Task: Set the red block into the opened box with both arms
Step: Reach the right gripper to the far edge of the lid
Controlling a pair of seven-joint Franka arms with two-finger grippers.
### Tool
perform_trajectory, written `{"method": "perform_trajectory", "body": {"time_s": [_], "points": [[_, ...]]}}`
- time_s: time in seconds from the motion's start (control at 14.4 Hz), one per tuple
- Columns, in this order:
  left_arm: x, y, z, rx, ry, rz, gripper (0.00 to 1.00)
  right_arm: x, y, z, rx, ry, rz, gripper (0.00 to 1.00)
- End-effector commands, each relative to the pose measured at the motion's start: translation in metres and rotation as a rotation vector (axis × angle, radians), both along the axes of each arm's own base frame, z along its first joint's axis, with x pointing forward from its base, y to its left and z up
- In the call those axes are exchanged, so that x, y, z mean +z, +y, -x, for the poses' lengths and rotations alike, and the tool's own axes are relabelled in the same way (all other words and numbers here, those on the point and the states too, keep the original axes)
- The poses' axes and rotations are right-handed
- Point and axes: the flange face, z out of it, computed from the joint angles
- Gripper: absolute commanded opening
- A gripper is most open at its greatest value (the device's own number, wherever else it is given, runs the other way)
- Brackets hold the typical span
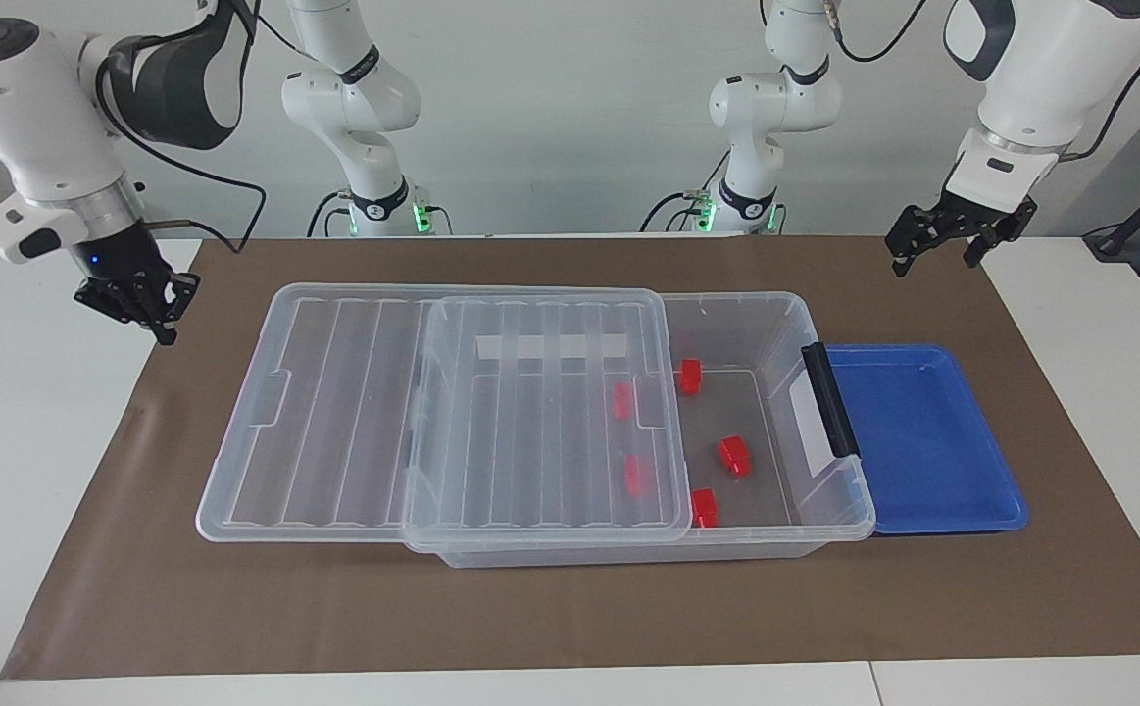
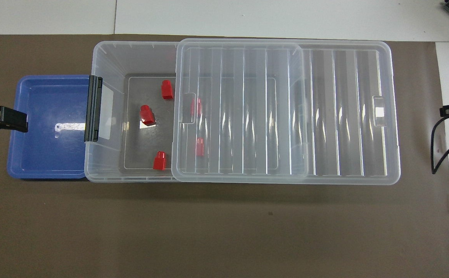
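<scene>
brown matting covers the white table. the left gripper (image 1: 952, 235) hangs spread and empty, the blue tray (image 1: 922, 431) below it. the right gripper (image 1: 143, 299) is pinched together on nothing, beside the slid-back lid (image 1: 354, 412). five red blocks (image 1: 734, 456) are seen inside the box (image 1: 829, 490); placement is judged done.

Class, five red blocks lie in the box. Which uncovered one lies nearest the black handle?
The middle uncovered red block: its two uncovered neighbours sit closer to the lid, away from the black handle.
</scene>
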Motion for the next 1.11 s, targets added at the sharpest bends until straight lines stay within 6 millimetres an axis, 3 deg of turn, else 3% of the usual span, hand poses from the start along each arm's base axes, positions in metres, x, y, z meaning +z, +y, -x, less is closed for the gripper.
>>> {"method": "perform_trajectory", "body": {"time_s": [0.0,0.21,0.49,1.04], "points": [[0.006,0.0,0.007,-0.018,-0.006,0.031,1.0,-0.026,0.0,-0.021,0.024,-0.033,-0.017,0.0],[0.008,-0.004,0.008,-0.007,-0.033,0.087,1.0,-0.052,-0.001,-0.047,0.01,-0.058,-0.07,0.0],[0.008,-0.006,0.008,-0.002,-0.029,0.107,1.0,-0.069,0.02,-0.067,0.003,-0.106,-0.124,0.0],[0.005,-0.017,0.011,-0.017,-0.027,0.107,1.0,-0.084,0.087,-0.078,0.015,-0.106,-0.164,0.0]]}}
